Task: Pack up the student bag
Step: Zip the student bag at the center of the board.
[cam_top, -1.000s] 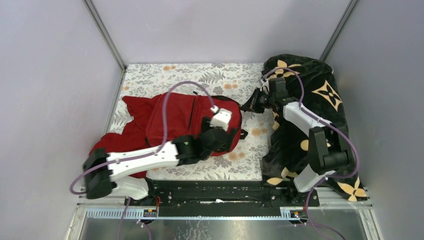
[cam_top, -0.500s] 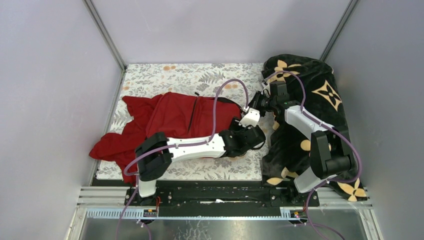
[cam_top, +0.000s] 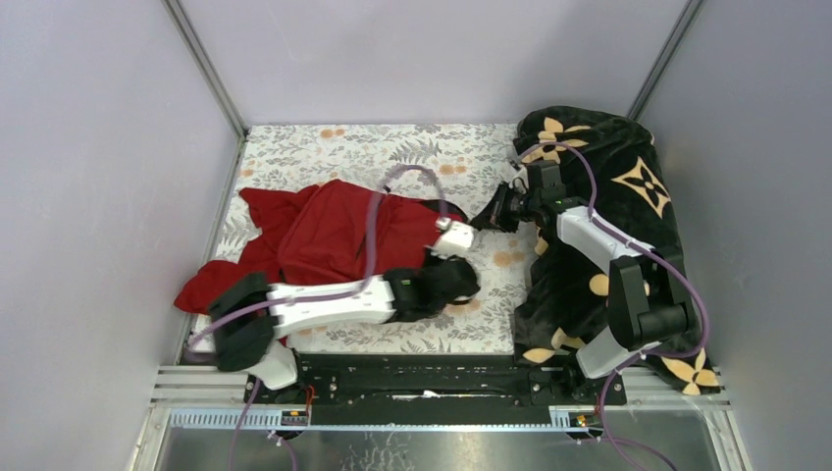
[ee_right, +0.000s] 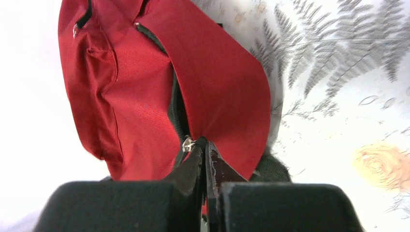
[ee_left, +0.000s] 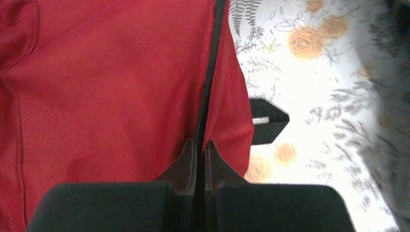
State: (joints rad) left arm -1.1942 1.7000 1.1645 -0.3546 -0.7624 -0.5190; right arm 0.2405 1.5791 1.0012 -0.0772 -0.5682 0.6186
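Note:
The student bag (cam_top: 338,231), dark red with black zippers, lies flat on the flowered cloth in the top view. My left gripper (cam_top: 443,271) is low over its near right edge. In the left wrist view that gripper (ee_left: 199,143) is shut, with the bag's black zipper line (ee_left: 209,82) running into the thin slit between its fingers. My right gripper (cam_top: 488,211) is at the bag's far right corner. In the right wrist view it (ee_right: 203,145) is shut on the black zipper pull, beside a small silver ring (ee_right: 187,143). The bag (ee_right: 145,92) gapes slightly there.
A thin red cloth (cam_top: 221,280) spreads from under the bag toward the left. A black blanket with tan flowers (cam_top: 638,186) is heaped on the right under the right arm. A black strap tab (ee_left: 268,121) pokes out beside the bag. Grey walls close in on three sides.
The left arm swung right past the bag's edge, then came back a little, and its jaws closed from wide open onto the zipper line. The right gripper stayed shut in place.

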